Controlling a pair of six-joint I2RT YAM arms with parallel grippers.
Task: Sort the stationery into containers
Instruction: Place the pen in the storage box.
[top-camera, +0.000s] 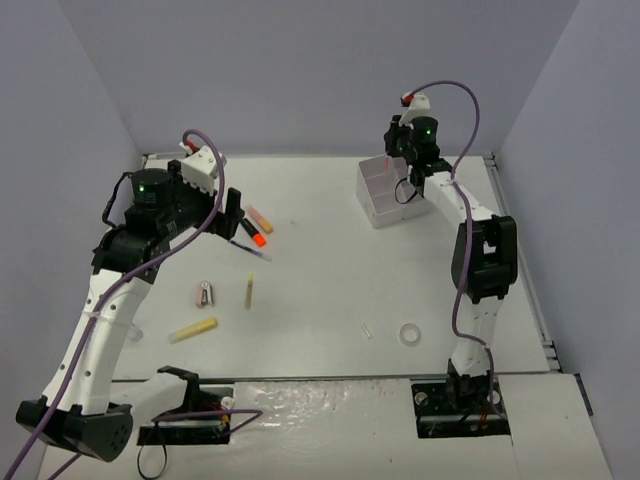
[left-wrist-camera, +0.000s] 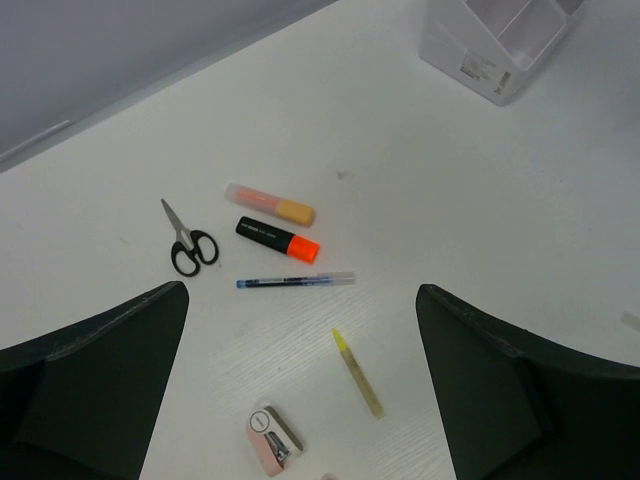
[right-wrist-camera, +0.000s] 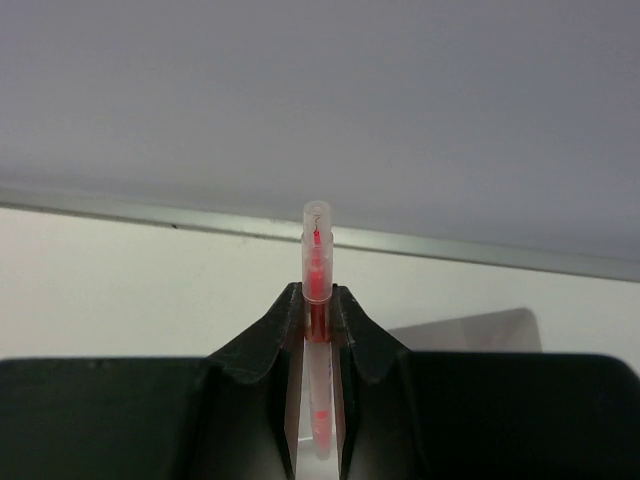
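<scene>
Two arms at a white table (top-camera: 330, 280), seen from above and from each wrist. The right gripper (right-wrist-camera: 318, 300) is closed on a thin pink pen (right-wrist-camera: 317, 260), which is pinched between the two fingers with its clear capped end standing out past the fingertips. In the overhead view this gripper hangs over the far side of the white organiser box (top-camera: 372, 192), at the far right of the table; whether the pen reaches into a compartment cannot be told. The left gripper (top-camera: 232, 212) is spread wide and holds nothing, raised above a loose group at the far left: black scissors (left-wrist-camera: 188, 243), a peach highlighter (left-wrist-camera: 270, 204), an orange-black highlighter (left-wrist-camera: 277, 238) just beside it, and a blue pen (left-wrist-camera: 295, 282) lying flat nearer the arm. Closer still lie a slim yellow marker (left-wrist-camera: 358, 373) and a small pink-white item (left-wrist-camera: 272, 438). A stubby yellow highlighter (top-camera: 193, 329) lies near the left base, and a white tape ring (top-camera: 409, 334) lies near the right base, well apart from the box.
</scene>
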